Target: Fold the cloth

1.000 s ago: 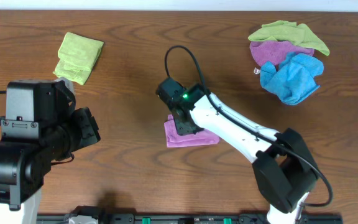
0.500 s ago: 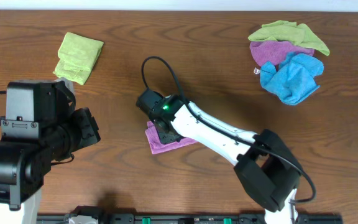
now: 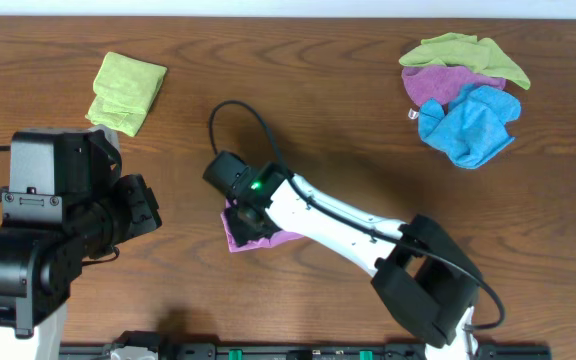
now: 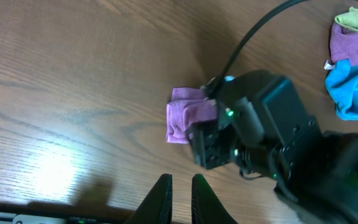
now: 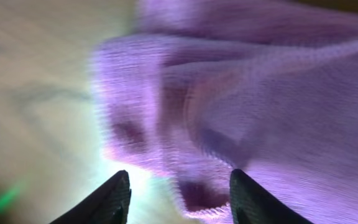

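I am logging the right gripper (image 5: 179, 202) hovering with jaws spread over the bunched purple cloth (image 4: 182, 118) on the wooden table (image 3: 318, 100), left gripper (image 4: 180, 199) sitting nearly pressed together, empty.

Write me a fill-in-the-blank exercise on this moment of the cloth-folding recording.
1. The cloth beneath the right arm is ___ in colour.
2. The folded cloth lying alone at far left is ___.
3. In the pile at far right, the piece nearest the robot's side of the table is ___.
4. The right tool has its fingers ___.
Missing words: purple; lime-green; blue; open.
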`<state>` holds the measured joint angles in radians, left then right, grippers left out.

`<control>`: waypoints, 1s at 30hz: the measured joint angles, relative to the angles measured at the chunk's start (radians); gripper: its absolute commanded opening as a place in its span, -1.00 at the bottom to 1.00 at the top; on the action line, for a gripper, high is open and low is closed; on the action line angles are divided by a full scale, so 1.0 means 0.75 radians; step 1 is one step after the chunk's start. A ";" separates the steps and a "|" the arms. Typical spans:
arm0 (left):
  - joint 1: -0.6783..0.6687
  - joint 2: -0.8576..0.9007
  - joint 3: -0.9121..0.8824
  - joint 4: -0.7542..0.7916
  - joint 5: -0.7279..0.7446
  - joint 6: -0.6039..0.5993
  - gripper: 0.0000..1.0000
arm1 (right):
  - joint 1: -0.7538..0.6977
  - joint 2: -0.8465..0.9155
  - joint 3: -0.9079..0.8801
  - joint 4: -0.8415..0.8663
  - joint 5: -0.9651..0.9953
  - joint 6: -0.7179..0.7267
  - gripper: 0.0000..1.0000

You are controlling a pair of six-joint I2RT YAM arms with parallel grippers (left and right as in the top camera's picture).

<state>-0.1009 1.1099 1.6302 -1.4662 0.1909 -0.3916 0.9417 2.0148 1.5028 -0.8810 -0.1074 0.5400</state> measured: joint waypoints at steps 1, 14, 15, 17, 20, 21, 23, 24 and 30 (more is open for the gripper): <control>0.000 0.000 0.000 0.000 -0.001 0.000 -0.73 | 0.007 0.000 -0.001 0.015 -0.044 -0.012 -0.52; 0.000 0.000 -0.036 0.015 -0.044 0.001 -0.63 | -0.249 -0.074 0.000 -0.036 -0.225 -0.146 -0.97; 0.000 0.000 -0.059 0.025 -0.046 0.000 -0.62 | -0.280 -0.109 0.000 -0.052 -0.211 -0.156 -0.97; 0.000 0.000 -0.122 0.069 -0.046 0.001 -0.49 | -0.340 -0.205 0.004 -0.113 -0.155 -0.170 -0.97; 0.000 -0.003 -0.276 0.182 -0.030 -0.005 -0.14 | -0.407 -0.264 0.010 -0.172 -0.095 -0.175 -0.97; 0.000 0.001 -0.333 0.212 -0.017 -0.001 0.03 | -0.421 -0.263 0.008 -0.172 -0.082 -0.175 -0.97; 0.000 0.008 -0.461 0.306 0.018 -0.008 0.32 | -0.447 -0.254 -0.024 -0.151 -0.064 -0.174 -0.97; 0.000 0.016 -0.527 0.344 0.035 -0.013 0.48 | -0.460 -0.250 -0.056 -0.133 -0.051 -0.173 -0.97; 0.000 0.114 -0.847 0.624 0.173 -0.036 0.71 | -0.492 -0.234 -0.262 0.008 -0.025 -0.150 -0.97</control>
<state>-0.1009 1.1954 0.9947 -0.9985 0.3206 -0.4187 0.5724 1.8393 1.3064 -0.8753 -0.1265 0.4274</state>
